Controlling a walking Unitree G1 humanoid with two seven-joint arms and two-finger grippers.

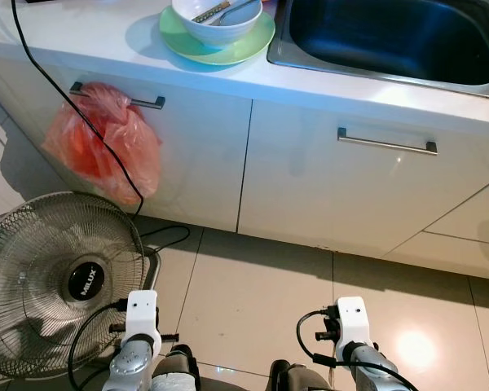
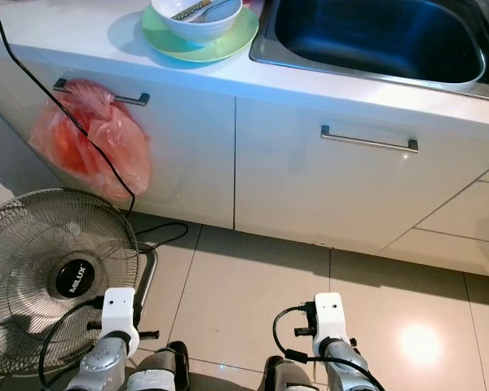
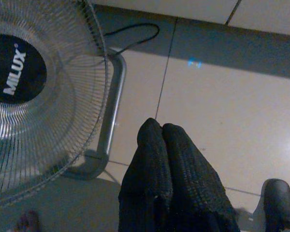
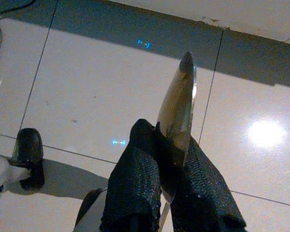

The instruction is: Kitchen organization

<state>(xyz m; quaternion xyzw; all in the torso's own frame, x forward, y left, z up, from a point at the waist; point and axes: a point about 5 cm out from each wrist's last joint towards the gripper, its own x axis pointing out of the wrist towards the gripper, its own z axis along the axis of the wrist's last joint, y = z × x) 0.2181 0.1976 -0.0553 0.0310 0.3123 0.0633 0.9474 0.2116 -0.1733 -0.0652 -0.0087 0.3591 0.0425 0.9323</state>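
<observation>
A white bowl (image 1: pixel 216 20) with utensils in it sits on a green plate (image 1: pixel 228 50) on the white counter, left of a steel sink (image 1: pixel 391 37). Both arms hang low over the tiled floor in front of the cabinets. My right gripper (image 4: pixel 166 137) is shut on a shiny metal utensil (image 4: pixel 181 101), seen edge-on, whose narrow tip sticks out past the fingers. My left gripper (image 3: pixel 160 129) is shut, its fingers pressed together with nothing between them, close to a floor fan (image 3: pixel 34 96).
The floor fan (image 1: pixel 53 277) stands at the left on the tiles. A red plastic bag (image 1: pixel 106 142) hangs from the left cabinet handle, and a black cord (image 1: pixel 81 114) drops from the counter past it. The right cabinet door has a bar handle (image 1: pixel 387 144).
</observation>
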